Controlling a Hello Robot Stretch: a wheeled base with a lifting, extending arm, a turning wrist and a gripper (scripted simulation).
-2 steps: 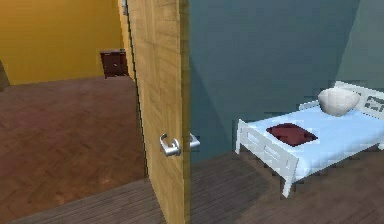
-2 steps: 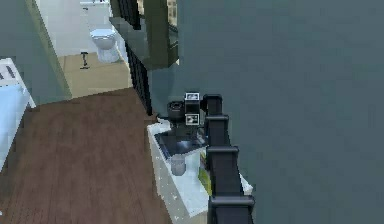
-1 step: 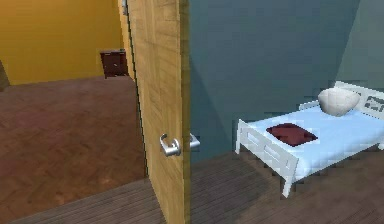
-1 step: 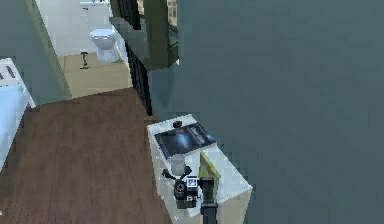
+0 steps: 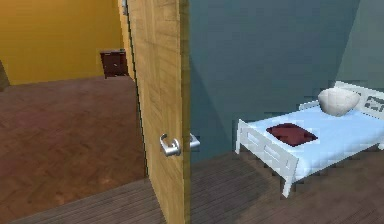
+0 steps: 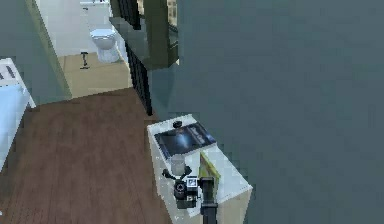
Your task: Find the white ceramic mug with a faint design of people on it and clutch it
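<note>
Forward view: door point(image 5: 160, 90) at middle. Small cabinet point(image 5: 114, 63) far behind at its left, against back wall. Bed point(image 5: 335, 140) at its right, with pillow point(image 5: 338, 100) at far end and flat cushion point(image 5: 292, 133) nearer.

Arm side view: toilet point(image 6: 105, 42) far, upper left. Stand point(image 6: 232, 180) low, middle, with flat tray point(image 6: 190, 135) on its far part and cup-shaped thing point(image 6: 178, 165) just nearer.

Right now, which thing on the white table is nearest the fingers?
The pale cup-shaped thing, close by the fingers; the dark flat thing lies farther up, the yellow-green slab aside.
</note>
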